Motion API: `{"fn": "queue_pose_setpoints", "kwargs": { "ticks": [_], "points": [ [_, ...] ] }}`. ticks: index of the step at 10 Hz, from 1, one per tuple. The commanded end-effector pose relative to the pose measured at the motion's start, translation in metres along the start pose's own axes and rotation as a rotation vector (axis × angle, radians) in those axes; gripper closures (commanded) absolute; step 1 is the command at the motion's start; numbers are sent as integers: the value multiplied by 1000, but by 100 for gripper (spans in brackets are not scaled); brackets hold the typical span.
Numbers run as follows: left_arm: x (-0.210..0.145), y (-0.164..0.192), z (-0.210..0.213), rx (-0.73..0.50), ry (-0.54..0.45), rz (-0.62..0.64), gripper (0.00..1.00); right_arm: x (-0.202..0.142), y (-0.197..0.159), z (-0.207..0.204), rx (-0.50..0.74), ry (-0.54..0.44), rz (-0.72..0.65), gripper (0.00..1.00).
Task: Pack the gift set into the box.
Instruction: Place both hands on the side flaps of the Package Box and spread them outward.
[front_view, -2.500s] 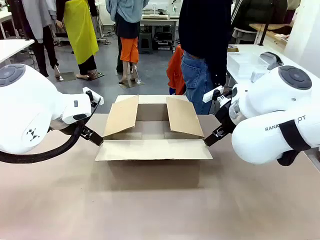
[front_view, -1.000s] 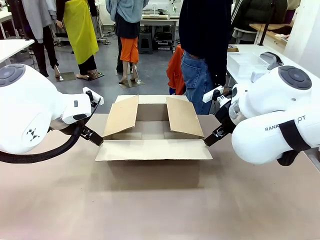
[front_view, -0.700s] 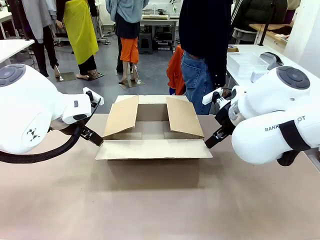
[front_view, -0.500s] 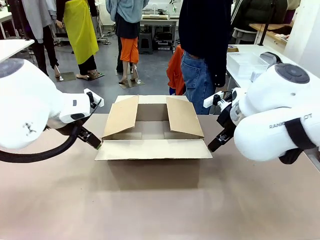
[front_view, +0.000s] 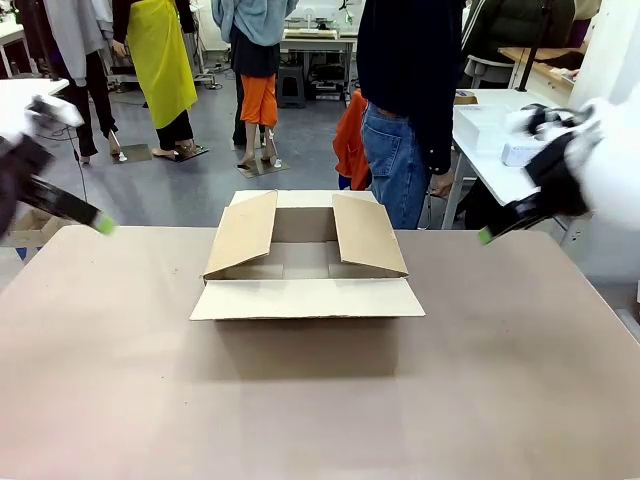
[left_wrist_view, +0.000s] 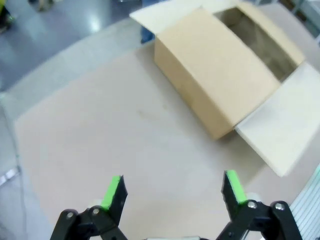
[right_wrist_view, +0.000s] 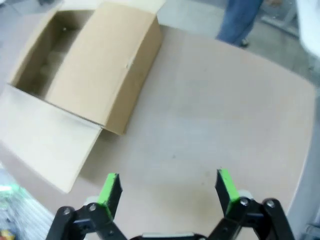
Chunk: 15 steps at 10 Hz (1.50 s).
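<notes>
1. At the far left edge of the table (front_view: 320, 420) we see the left gripper (left_wrist_view: 172, 191) raised in the air, well apart from the box (front_view: 305, 275), which lies to its right. The arm is motion-blurred in the front view, and one green-tipped finger (front_view: 103, 226) slants down toward the right.
2. In the left wrist view its fingers stand wide apart with bare tabletop between them. The box shows beyond them, not touching.
3. The box sits upright in the middle of the table with its flaps open. The near flap lies flat toward the near side, and the left and right flaps stand tilted.
4. A person (front_view: 410, 90) stands at the far side, just behind the box's right half.
5. At the far right we see the right gripper (right_wrist_view: 167, 188) held high, well apart from the box to its left. It is blurred in the front view too.
6. In the right wrist view its fingers are spread wide over bare tabletop, the box lying beyond them.
</notes>
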<state>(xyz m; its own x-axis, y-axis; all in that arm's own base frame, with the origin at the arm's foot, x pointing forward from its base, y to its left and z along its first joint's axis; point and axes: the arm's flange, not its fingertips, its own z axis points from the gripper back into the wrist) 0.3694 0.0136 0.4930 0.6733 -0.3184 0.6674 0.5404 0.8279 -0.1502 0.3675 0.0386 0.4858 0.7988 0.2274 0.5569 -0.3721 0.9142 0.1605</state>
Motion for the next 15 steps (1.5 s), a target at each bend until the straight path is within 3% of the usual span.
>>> {"fn": "queue_pose_setpoints", "kwargs": {
  "ticks": [1,2,3,5,6,7,9,10,12,13,14,15],
  "points": [
    [-104,37,20,-332,-323,260,0,-96,-58,38,388,-226,-367,0],
    [-129,77,25,-466,-431,422,0,-119,-93,54,580,-347,-588,0],
    [-150,101,22,-550,-523,515,0,-146,-121,64,799,-473,-716,0],
    [-173,123,4,-650,-627,725,0,-191,-156,59,951,-633,-912,0],
    [-171,123,-1,-625,-589,843,0,-198,-157,50,850,-637,-941,0],
    [-166,140,31,-485,-494,551,0,-140,-181,92,586,-328,-585,0],
    [-166,140,31,-485,-494,551,0,-140,-181,92,586,-328,-585,0],
    [-175,144,20,-547,-528,654,0,-163,-198,87,648,-371,-686,0],
    [-110,103,22,-576,-405,402,0,-97,-134,83,397,-237,-534,0],
    [-64,69,18,-563,-302,308,0,-56,-83,75,297,-174,-406,0],
    [-20,26,10,-618,-216,234,0,-24,-31,60,247,-110,-258,0],
    [13,-22,-3,-583,-77,212,0,-3,25,36,282,-19,-79,0]
  ]
}}
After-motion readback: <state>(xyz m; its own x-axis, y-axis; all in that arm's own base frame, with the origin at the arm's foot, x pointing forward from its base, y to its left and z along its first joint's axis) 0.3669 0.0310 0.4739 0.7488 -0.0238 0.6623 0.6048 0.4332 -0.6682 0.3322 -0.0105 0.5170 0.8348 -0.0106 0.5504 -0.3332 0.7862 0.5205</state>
